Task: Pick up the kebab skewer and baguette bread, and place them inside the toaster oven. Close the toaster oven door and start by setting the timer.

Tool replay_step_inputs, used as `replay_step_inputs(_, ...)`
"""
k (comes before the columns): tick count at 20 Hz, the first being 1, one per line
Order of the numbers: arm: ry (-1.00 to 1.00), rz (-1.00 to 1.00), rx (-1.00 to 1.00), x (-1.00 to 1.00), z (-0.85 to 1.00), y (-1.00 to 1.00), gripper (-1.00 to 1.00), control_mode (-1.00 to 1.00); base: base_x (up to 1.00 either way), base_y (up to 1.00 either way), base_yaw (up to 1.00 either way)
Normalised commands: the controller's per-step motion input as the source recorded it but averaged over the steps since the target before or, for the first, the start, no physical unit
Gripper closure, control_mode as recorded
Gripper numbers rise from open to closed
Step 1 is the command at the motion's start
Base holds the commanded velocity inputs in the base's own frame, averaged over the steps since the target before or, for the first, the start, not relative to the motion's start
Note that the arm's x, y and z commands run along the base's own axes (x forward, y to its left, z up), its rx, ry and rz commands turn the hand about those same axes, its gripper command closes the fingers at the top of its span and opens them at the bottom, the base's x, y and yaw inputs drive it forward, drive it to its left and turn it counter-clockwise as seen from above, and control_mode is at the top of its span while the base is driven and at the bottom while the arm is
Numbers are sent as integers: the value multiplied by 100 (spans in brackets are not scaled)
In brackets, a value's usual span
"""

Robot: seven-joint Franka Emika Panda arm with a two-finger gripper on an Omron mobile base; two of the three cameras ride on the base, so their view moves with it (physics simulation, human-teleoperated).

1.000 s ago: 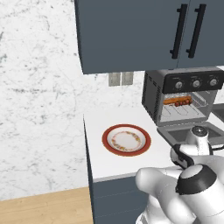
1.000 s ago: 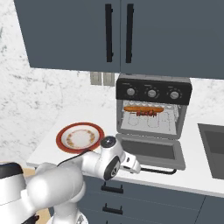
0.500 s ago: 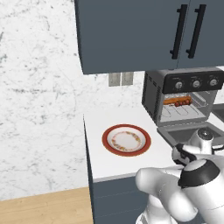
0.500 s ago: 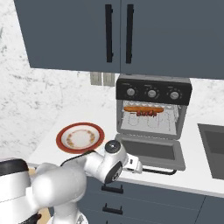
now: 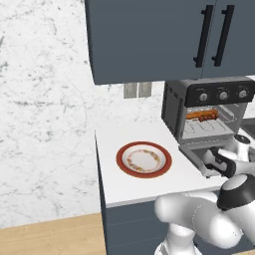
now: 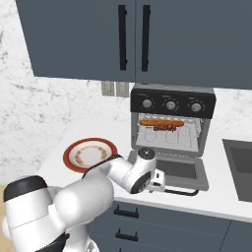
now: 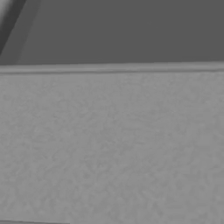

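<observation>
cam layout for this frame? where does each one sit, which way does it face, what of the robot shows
Left base view: behind the arm's left, facing forward-down at the counter, plate and toaster oven; arm lower right.
Right base view: behind its right, same direction; arm lower left, wrist at the toaster oven door.
Hand view: on the hand, close against flat grey surfaces; no tool tips visible.
Both base views share plate, open oven and the baguette bread inside.
</observation>
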Motion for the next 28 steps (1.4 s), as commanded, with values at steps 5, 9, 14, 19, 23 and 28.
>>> replay_step_inputs(5, -19, 0, 0, 33, 1, 6, -100, -100, 0, 0, 0)
replay_step_inputs(9, -34, 0, 0, 25, 0, 19, -100, -100, 0, 0, 0)
replay_step_inputs(14, -43, 0, 0, 25, -4, 44, -100, -100, 0, 0, 0)
replay_step_inputs(19, -52, 0, 0, 22, -14, 60, -100, -100, 0, 0, 0)
replay_step_inputs(23, -51, -2, 0, 47, -2, 74, -100, -100, 0, 0, 0)
replay_step_inputs(28, -47, -4, -1, 55, 4, 60, -100, -100, 0, 0, 0)
